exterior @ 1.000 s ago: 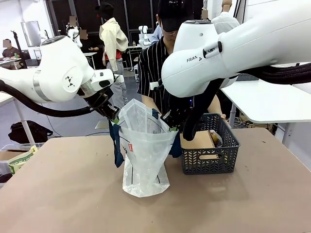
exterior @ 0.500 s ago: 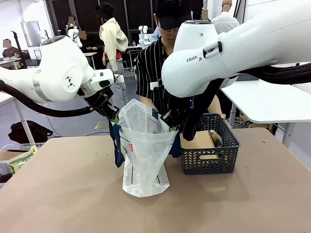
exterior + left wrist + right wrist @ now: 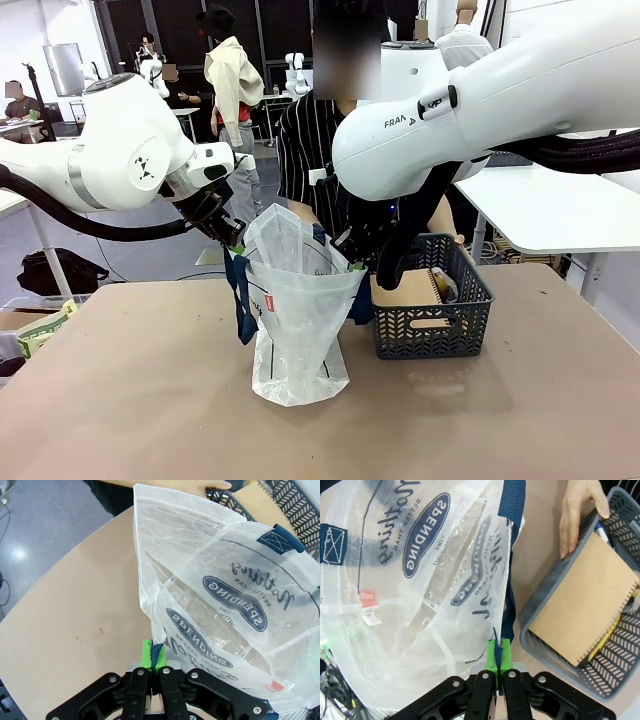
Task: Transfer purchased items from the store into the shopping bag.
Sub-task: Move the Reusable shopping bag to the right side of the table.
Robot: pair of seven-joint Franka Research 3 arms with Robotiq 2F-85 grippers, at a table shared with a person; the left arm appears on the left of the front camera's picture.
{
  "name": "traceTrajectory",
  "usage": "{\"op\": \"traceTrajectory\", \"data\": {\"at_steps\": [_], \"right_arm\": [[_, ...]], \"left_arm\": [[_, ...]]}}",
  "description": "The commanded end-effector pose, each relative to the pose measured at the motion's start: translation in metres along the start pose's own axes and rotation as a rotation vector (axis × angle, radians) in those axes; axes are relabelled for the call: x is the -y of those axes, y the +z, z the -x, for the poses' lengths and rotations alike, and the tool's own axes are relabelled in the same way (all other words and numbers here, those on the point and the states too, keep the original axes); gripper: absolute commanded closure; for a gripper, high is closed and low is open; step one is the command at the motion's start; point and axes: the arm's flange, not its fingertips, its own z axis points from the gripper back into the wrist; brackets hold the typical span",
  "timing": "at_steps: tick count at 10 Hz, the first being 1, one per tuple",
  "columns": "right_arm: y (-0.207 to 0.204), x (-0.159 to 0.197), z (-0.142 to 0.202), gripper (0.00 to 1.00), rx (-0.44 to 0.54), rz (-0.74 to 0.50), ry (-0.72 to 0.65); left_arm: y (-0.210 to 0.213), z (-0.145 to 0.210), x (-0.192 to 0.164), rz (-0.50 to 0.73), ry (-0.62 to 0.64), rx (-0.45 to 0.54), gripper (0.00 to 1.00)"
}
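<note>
The clear shopping bag [image 3: 298, 325] stands on the table, held open from both sides. My left gripper [image 3: 233, 246] is shut on its left rim by the navy handle [image 3: 156, 652]. My right gripper [image 3: 356, 263] is shut on the right rim and strap [image 3: 498, 647]. The bag's lettering [image 3: 234, 603] and red tag [image 3: 366, 595] show through the plastic. Right of the bag sits the dark grey lattice basket [image 3: 428, 336]. In it lies a tan spiral notebook with a yellowish pack [image 3: 603, 641] under it. A person's hand [image 3: 578, 513] rests on the basket's far rim.
A person in a striped shirt [image 3: 310, 140] stands at the far side behind the bag. The tan tabletop [image 3: 150, 400] stretches in front of the bag and the basket. A green-and-white pack [image 3: 42, 328] lies off the table's left edge.
</note>
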Motion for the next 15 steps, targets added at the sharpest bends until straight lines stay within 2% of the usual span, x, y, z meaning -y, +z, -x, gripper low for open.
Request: {"op": "traceTrajectory", "data": {"at_steps": [1, 15], "right_arm": [[0.0016, 0.0010, 0.0034, 1.00, 0.008, -0.003, -0.004], [0.0016, 0.0010, 0.0034, 1.00, 0.008, -0.003, -0.004]], "left_arm": [[0.0012, -0.0006, -0.0022, -0.005, 0.001, 0.009, 1.00], [0.0012, -0.0006, -0.0022, -0.005, 0.001, 0.009, 1.00]]}}
